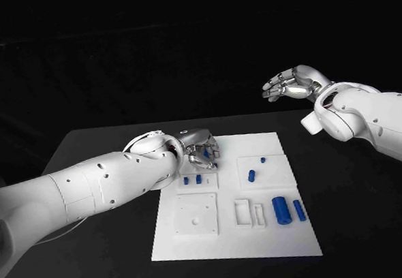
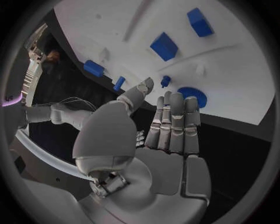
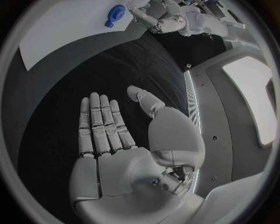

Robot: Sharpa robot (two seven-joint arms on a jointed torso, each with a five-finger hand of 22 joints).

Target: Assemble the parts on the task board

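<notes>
Showing the task board [image 1: 235, 241] — a white plate lying flat on the black table [image 1: 102, 213], long axis running away from the robot. Left hand [image 1: 198, 153] reaching over the board's far left corner, fingers extended and close together, nothing seen held; in the left wrist view the same hand [image 2: 169, 135] with fingertips [image 2: 175, 100] just short of a round blue part [image 2: 191, 95]. Right hand [image 1: 293, 84] raised well above and beyond the board's far right side, fingers loosely curled and apart, empty; in the right wrist view the palm [image 3: 114, 154] open, fingers straight and side by side, thumb set apart.

Blue parts on the board: two small pegs [image 1: 192, 180] side by side near the left hand, long axes pointing away from the robot; a short cylinder [image 1: 252, 175] on the raised right-hand block, likewise pointing away, with a smaller piece [image 1: 261, 160] just beyond it; a larger cylinder [image 1: 281, 209] and a slim bar [image 1: 299, 211] lying parallel and just beside each other at the board's near right, long axes along the board's length. White square plate [image 1: 196, 215] with small holes at near left; white slotted frames [image 1: 248, 213] between it and the larger cylinder.
</notes>
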